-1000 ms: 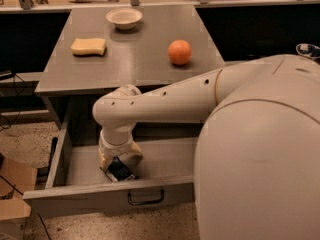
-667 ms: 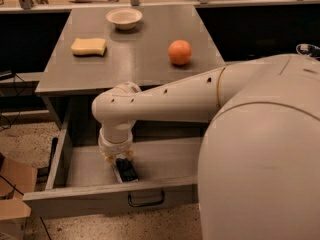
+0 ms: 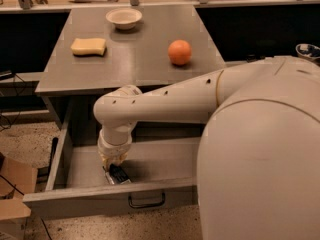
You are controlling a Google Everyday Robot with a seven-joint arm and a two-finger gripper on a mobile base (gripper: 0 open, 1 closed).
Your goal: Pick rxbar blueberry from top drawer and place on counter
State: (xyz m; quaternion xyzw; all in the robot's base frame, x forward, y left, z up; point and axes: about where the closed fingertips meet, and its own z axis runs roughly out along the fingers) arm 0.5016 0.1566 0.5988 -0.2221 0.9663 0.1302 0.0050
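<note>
The top drawer (image 3: 80, 199) stands pulled open below the counter (image 3: 135, 59), its dark bar handle (image 3: 146, 202) at the centre of the front panel. The rxbar blueberry (image 3: 118, 175), dark with pale ends, lies on the drawer floor near the front left. My gripper (image 3: 113, 165) reaches straight down into the drawer from the white arm (image 3: 165, 104) and sits right over the bar's rear end, touching or nearly touching it. The wrist hides the contact.
On the counter are a yellow sponge (image 3: 88, 46) at the left, a white bowl (image 3: 123, 18) at the back and an orange (image 3: 179, 52) at the right. My white body (image 3: 260, 159) fills the right side. A cardboard box (image 3: 12, 194) stands on the floor at the left.
The gripper has shifted slightly toward the drawer's front, staying over the bar. The bar remains on the drawer floor.
</note>
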